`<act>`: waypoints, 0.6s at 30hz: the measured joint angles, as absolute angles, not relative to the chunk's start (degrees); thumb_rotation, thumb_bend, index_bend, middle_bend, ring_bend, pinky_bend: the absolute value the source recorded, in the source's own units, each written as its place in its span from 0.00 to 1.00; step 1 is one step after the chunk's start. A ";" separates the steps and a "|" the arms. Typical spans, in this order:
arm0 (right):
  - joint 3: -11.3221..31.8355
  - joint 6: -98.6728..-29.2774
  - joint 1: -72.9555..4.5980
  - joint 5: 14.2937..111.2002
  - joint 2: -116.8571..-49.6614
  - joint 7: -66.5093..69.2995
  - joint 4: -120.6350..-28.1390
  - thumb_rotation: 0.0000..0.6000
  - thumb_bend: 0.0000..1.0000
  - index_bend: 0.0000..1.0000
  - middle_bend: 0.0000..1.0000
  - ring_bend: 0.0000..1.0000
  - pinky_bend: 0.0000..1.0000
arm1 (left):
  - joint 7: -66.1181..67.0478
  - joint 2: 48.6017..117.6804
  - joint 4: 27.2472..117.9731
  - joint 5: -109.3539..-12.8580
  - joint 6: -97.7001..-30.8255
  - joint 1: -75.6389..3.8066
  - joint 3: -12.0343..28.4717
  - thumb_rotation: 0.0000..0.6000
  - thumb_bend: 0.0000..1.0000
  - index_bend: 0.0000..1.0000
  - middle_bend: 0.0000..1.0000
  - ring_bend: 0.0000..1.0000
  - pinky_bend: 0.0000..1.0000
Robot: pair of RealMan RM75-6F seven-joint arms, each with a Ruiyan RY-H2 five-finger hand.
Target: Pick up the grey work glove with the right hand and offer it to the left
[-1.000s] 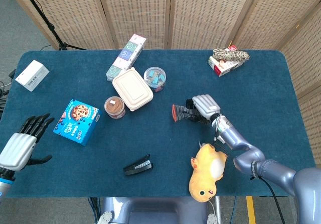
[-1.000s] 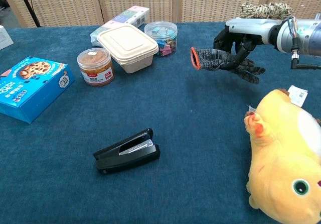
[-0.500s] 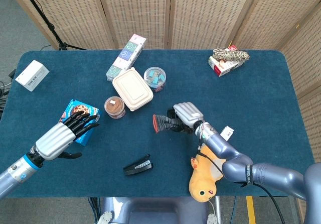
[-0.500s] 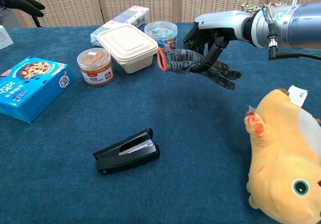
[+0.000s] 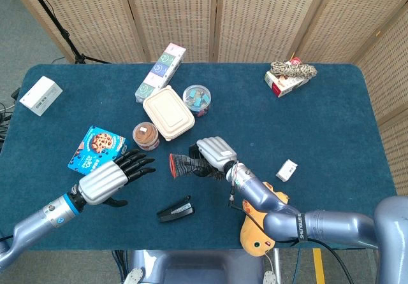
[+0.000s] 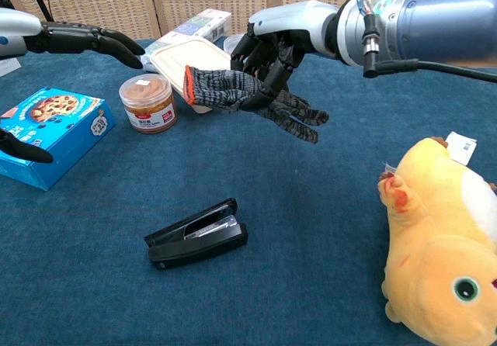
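Midair, right hand (image 6: 272,47) gripping grey work glove (image 6: 252,98) above the table (image 6: 326,230), orange cuff toward left hand (image 5: 111,179), its fingers spread, holding nothing, near black stapler (image 6: 197,233).

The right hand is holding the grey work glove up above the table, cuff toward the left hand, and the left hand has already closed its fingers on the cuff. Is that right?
Not quite. The right hand does hold the grey work glove above the table with its orange-edged cuff toward the left hand, but the chest view shows that hand open, fingers extended, with a clear gap to the cuff.
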State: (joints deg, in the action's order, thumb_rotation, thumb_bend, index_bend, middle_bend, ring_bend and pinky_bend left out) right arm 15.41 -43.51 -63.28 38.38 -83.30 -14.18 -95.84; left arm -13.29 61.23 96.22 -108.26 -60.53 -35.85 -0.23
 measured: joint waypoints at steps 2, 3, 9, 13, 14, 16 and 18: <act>15.60 -44.16 -63.92 37.40 -84.20 -14.39 -95.58 1.00 0.35 0.55 0.58 0.48 0.56 | -11.81 62.19 96.81 -107.85 -59.48 -36.51 -0.36 1.00 0.00 0.15 0.07 0.03 0.06; 15.66 -44.34 -64.15 37.02 -84.51 -14.47 -95.41 1.00 0.35 0.55 0.58 0.48 0.56 | -11.17 62.62 96.96 -107.71 -59.07 -36.75 -0.41 1.00 0.00 0.15 0.07 0.03 0.06; 15.65 -44.87 -65.11 35.07 -85.62 -14.64 -94.98 1.00 0.36 0.55 0.58 0.48 0.56 | -7.21 65.74 97.41 -105.75 -56.90 -38.31 -0.36 1.00 0.00 0.15 0.07 0.03 0.06; 15.44 -44.84 -65.08 34.89 -85.30 -14.37 -94.86 1.00 0.36 0.55 0.58 0.48 0.56 | -6.02 66.73 97.16 -104.67 -57.11 -38.67 -0.27 1.00 0.00 0.14 0.07 0.04 0.06; 15.46 -44.84 -65.03 34.82 -85.18 -14.18 -94.81 1.00 0.36 0.55 0.58 0.48 0.56 | -5.77 66.78 97.08 -104.47 -57.14 -38.68 -0.32 1.00 0.00 0.15 0.07 0.04 0.06; 15.58 -44.83 -64.89 34.69 -84.97 -13.71 -94.78 1.00 0.36 0.55 0.58 0.48 0.56 | -5.37 66.94 96.89 -103.87 -57.21 -38.70 -0.46 1.00 0.00 0.14 0.07 0.04 0.06; 15.79 -44.70 -64.69 34.55 -84.56 -13.04 -94.93 1.00 0.36 0.55 0.58 0.48 0.56 | -5.06 67.12 96.65 -103.50 -57.45 -38.72 -0.52 1.00 0.00 0.14 0.07 0.04 0.06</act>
